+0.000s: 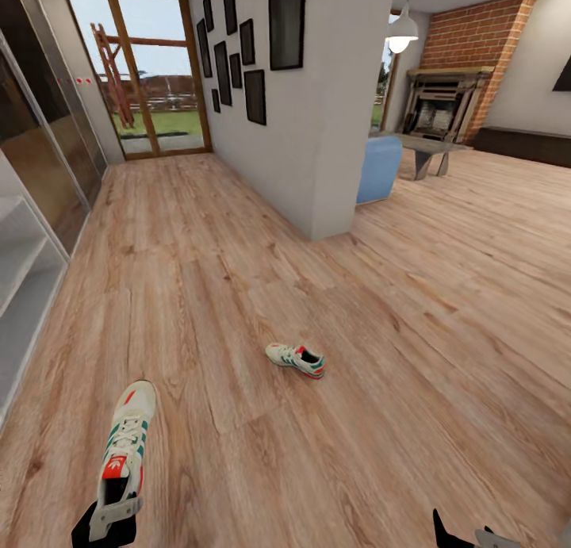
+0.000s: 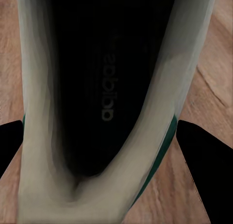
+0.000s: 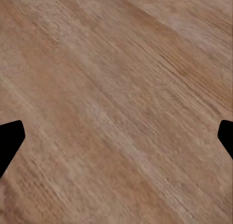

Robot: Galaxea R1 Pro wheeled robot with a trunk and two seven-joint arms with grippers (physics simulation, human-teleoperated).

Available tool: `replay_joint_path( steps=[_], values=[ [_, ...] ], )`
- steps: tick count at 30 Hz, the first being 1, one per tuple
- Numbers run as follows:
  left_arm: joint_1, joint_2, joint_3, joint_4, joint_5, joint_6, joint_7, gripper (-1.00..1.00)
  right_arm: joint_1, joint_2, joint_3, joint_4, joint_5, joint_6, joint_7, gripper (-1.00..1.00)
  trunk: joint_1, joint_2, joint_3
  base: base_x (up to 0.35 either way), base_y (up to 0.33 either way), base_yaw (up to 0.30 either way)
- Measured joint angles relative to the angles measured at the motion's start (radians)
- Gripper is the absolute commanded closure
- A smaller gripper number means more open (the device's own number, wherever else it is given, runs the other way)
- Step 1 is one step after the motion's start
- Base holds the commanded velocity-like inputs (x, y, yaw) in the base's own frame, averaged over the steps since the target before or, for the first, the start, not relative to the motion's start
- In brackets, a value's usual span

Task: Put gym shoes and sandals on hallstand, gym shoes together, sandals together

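**Left claw has one sneaker; second sneaker lies loose on the floor**

Left claw [image 1: 107, 516], bottom left of the head view, is closed on a gym shoe [image 1: 127, 445] at the heel end, toe pointing away from the robot. Shoe is cream w/ teal stripes, red-orange tongue patch, white laces. In the left wrist view the held shoe sits between the two dark fingers [image 2: 204, 161], its dark insole w/ printed lettering facing the cam; wood floor visible on both sides.

Right claw [image 1: 468, 536] is at the bottom right edge of the head view. Right wrist view has its finger tips [image 3: 10, 139] far apart, wide open, w/ bare wood planks between them, nothing held.

Second gym shoe [image 1: 296, 359] lies on the corridor floor [image 1: 238, 254] ahead, approx. mid-frame, well apart from the held one.

Far left: glass-fronted cabinet [image 1: 32, 215]. Down the corridor, a glass door [image 1: 155, 64]; white wall w/ dark picture frames [image 1: 246, 40]. Right of the wall: blue chair [image 1: 379, 167], brick fireplace [image 1: 444, 96].
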Motion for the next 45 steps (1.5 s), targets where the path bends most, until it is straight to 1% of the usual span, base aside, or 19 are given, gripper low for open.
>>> replay_joint_path(
  steps=[18, 30, 38, 45],
  values=[
    [0.000, 0.000, 0.000, 0.000, 0.000, 0.000, 0.000, 1.00, 0.000, 0.001, 0.000, 0.000, 0.000, 0.000, 0.000, -1.00, 0.000, 0.000, 0.011, 0.281, -0.211, 0.276],
    [0.000, -0.001, 0.000, 0.000, 0.000, -0.001, 0.000, 1.00, 0.000, 0.001, 0.000, 0.000, 0.000, 0.000, -0.001, -1.00, 0.000, 0.000, 0.012, 0.272, -0.212, 0.279],
    [0.000, -0.001, 0.000, 0.000, 0.000, -0.001, -0.001, 1.00, 0.000, 0.001, 0.000, 0.000, 0.000, 0.000, -0.001, -1.00, 0.000, 0.000, 0.012, 0.075, -0.154, 0.279],
    [0.000, -0.001, 0.000, 0.000, 0.000, -0.001, 0.000, 1.00, 0.000, 0.001, 0.000, 0.000, 0.000, 0.000, -0.001, -1.00, 0.001, 0.000, 0.012, 0.003, -0.248, 0.279]
  ],
)
